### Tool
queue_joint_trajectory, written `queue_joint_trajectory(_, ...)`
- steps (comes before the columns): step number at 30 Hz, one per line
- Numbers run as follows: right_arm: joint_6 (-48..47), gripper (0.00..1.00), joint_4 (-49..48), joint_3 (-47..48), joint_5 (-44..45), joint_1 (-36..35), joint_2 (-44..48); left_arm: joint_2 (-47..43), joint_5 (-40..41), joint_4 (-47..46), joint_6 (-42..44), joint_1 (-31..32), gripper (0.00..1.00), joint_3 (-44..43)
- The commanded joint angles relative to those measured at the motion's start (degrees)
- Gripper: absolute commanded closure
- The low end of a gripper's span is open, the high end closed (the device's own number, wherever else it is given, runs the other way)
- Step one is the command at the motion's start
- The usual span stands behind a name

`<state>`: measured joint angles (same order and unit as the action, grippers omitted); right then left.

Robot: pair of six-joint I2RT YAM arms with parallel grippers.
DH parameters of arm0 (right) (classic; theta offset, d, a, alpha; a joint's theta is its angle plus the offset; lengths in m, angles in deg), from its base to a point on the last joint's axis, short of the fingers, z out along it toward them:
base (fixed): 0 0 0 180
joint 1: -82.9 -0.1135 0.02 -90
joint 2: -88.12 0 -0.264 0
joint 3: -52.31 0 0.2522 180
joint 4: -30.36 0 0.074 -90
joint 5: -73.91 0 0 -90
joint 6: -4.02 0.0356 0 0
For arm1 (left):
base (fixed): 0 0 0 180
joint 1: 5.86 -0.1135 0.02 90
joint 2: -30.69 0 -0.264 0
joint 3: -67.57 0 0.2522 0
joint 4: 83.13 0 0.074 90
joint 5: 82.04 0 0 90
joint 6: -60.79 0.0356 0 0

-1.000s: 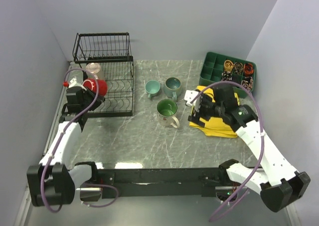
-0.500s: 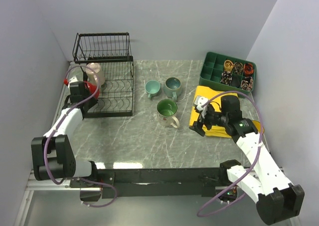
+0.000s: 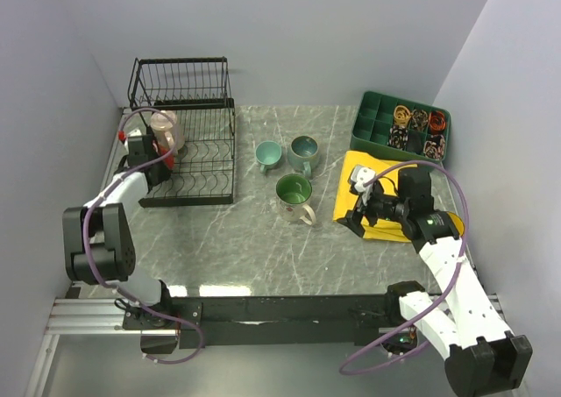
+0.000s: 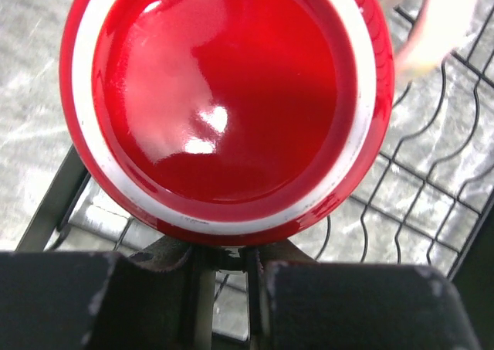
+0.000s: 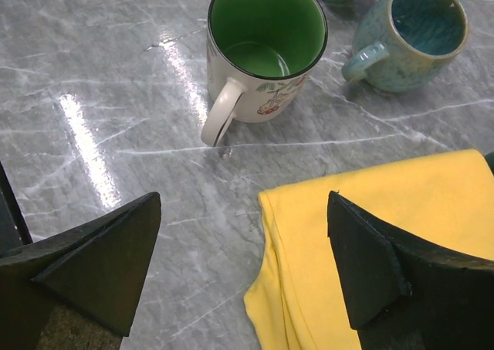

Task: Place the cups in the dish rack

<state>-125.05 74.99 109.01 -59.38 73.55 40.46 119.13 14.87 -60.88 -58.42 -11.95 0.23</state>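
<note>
Pair: left arm [image 3: 123, 195], right arm [image 3: 451, 265]; white shells, black joints, purple cable [image 3: 462, 213] alongside each. Ends: left claw [image 4: 231, 265], right claw [image 5: 243, 211]; black wedge fingers [image 5: 93, 265], scuffed edges. Black base rail [image 3: 280, 309], six o'clock.

Grey marble-look worktop [image 3: 250, 239] with pale veins, pretty glossy. Overhead light leaves white glare patches [image 3: 223, 289] along its near edge and a bright streak [image 5: 85, 145] in the right wrist view. It's boxed in by plain, matte pale lavender-grey panels: back wall [image 3: 289, 38], left wall [image 3: 48, 108], right wall [image 3: 508, 81].
</note>
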Motion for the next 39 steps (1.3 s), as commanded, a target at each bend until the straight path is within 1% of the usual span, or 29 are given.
queue_joint_trajectory(1,-0.48,0.06,-1.25,0.13,-2.15,1.34,1.08,2.69,1.43,-4.1,1.88,-0.15,0.99,-5.92)
queue_joint_trajectory(9,-0.74,0.06,-1.25,-0.05,-2.24,2.14,1.16,7.88,1.61,-3.57,2.58,-0.07,0.99,-9.61)
queue_joint_trajectory(14,-0.75,0.06,-1.08,-0.05,-2.42,2.58,1.16,10.43,4.94,-3.31,3.63,0.55,0.99,-10.84)
queue_joint_trajectory(19,-0.83,0.05,-1.08,-0.13,-2.24,3.01,1.16,14.29,8.63,-1.64,5.57,1.95,0.99,-14.0)
queue_joint_trajectory(21,-0.83,0.05,-1.08,-0.14,-2.24,3.28,1.25,15.35,10.22,-0.94,6.01,2.39,0.96,-14.97)
queue_joint_trajectory(24,-0.83,0.05,-0.99,-0.14,-2.33,3.8,1.34,17.02,11.01,-0.32,6.45,2.66,0.87,-15.93)
queue_joint_trajectory(25,-0.83,0.05,-0.99,-0.14,-2.41,3.89,1.43,17.55,11.19,0.03,6.54,2.75,0.82,-16.29)
queue_joint_trajectory(27,-0.83,0.05,-1.08,-0.22,-2.59,4.16,1.43,17.99,11.71,0.47,6.97,2.83,0.77,-17.08)
queue_joint_trajectory(28,-0.92,0.05,-0.99,-0.14,-2.59,4.25,1.52,18.25,11.89,0.91,7.06,2.84,0.71,-17.43)
queue_joint_trajectory(30,-0.83,0.05,-0.9,-0.14,-2.77,4.33,1.43,18.34,12.07,1.26,7.24,2.84,0.65,-18.05)
queue_joint_trajectory(31,-0.83,0.05,-0.99,-0.14,-2.68,4.33,1.52,18.26,12.15,1.53,7.24,3.01,0.6,-18.22)
queue_joint_trajectory(33,-0.92,0.05,-0.82,-0.14,-2.68,4.42,1.43,18.08,12.15,1.7,7.15,2.92,0.56,-18.49)
queue_joint_trajectory(34,-0.92,0.05,-0.81,-0.14,-2.68,4.51,1.43,17.82,12.24,1.88,7.15,2.92,0.52,-18.49)
queue_joint_trajectory(39,-1.01,0.05,-0.81,-0.22,-2.77,4.77,1.78,15.1,11.63,2.41,6.8,3.01,0.45,-17.96)
